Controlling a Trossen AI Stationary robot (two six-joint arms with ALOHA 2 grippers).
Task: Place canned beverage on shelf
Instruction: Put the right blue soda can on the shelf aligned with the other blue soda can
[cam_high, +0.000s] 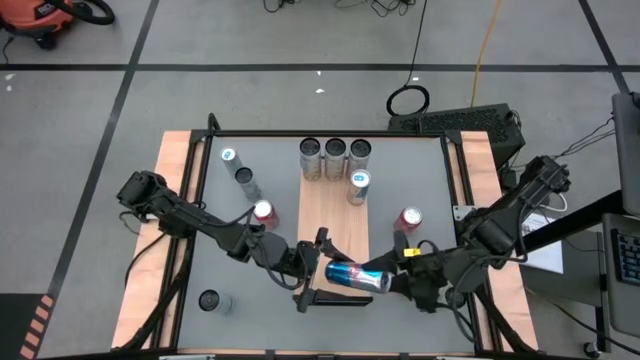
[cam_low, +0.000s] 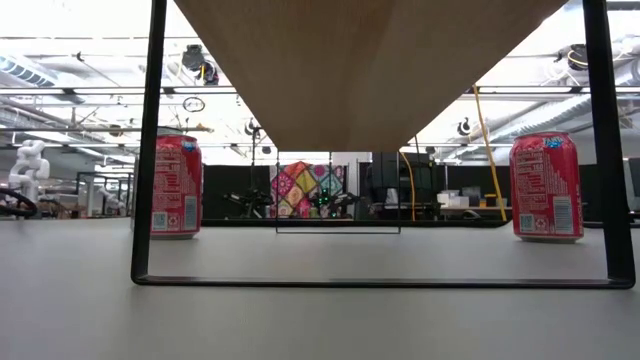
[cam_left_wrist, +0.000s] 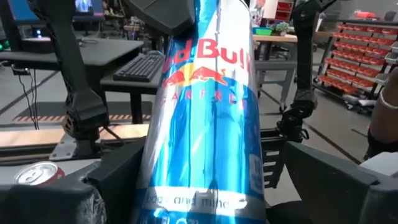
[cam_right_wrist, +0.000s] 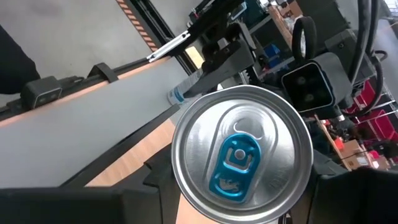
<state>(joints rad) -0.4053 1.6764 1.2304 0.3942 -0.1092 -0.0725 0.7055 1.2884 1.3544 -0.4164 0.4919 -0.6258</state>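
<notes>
Blue and silver, the tall thin drink can (cam_high: 357, 277) lies on its side above the near end of the shelf (cam_high: 333, 225), a long light-brown wooden board with thin dark edges in the middle of the grey table (cam_high: 275, 300). The right gripper (cam_high: 398, 279) holds this can by its top end, its two dark fingers closed on it. The left gripper (cam_high: 314, 268) is at the can's other end. Its jaws are wide apart, with the can between them, and I cannot tell if they touch it.

Four silver cans (cam_high: 334, 158) stand at the far end of the shelf. A red can (cam_high: 264, 213) stands on the table by the shelf's left edge, and another red can (cam_high: 409, 219) stands by its right edge. Two silver cans (cam_high: 238, 168) stand near the table's far left corner. A dark-topped can (cam_high: 211, 300) stands near the near left corner.
</notes>
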